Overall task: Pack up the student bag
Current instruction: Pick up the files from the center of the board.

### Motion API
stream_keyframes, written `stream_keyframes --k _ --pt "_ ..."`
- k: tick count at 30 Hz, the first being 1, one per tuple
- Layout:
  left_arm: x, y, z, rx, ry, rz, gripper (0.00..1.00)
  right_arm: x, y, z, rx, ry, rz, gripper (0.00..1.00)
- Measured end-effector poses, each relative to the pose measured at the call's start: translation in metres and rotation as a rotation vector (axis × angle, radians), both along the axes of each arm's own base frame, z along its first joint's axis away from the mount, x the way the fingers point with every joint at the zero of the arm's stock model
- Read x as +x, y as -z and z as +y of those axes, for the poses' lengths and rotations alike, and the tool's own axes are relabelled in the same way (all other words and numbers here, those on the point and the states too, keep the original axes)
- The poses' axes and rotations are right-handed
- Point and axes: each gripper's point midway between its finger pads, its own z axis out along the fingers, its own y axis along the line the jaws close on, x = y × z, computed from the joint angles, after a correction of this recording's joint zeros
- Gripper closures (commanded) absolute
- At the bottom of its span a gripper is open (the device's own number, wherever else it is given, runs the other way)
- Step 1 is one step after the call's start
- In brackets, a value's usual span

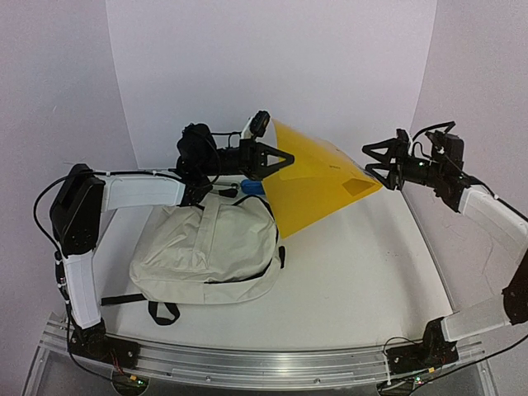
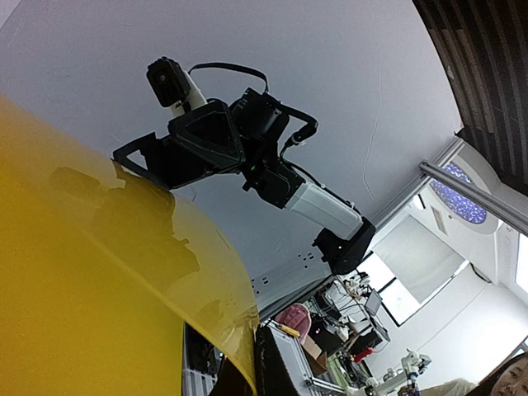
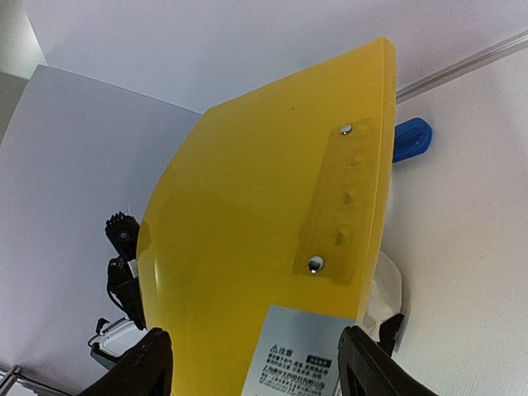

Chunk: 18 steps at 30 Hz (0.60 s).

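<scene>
- Your left claw is clamped on the near edge of a yellow folder, holding it up off the table.
- Your right claw has its jaws apart. The folder's far corner sits right at the lower finger, and from the wrist view the sheet runs between the two fingers.
- The student bag lies flat on the table just below your left claw and well across from the right one.
- There's a small blue piece just under the left claw, at the bag's top edge. Can't tell what it is.
</scene>
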Motion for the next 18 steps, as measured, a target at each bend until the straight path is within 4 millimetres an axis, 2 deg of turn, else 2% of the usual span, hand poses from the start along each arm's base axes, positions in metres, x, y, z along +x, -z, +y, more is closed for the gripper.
stream_keyframes --k 9,12,18 --pt "-0.007 0.001 -0.001 0.009 0.022 -0.017 1.0 0.011 0.035 0.005 -0.042 -0.011 0.055 0.18" --pt "-0.011 -0.001 0.001 0.018 0.021 -0.032 1.0 0.014 0.049 0.004 -0.057 -0.001 0.083 0.16" --pt "-0.02 -0.015 0.008 0.013 0.015 -0.075 1.0 0.015 0.055 0.006 -0.059 -0.007 0.103 0.08"
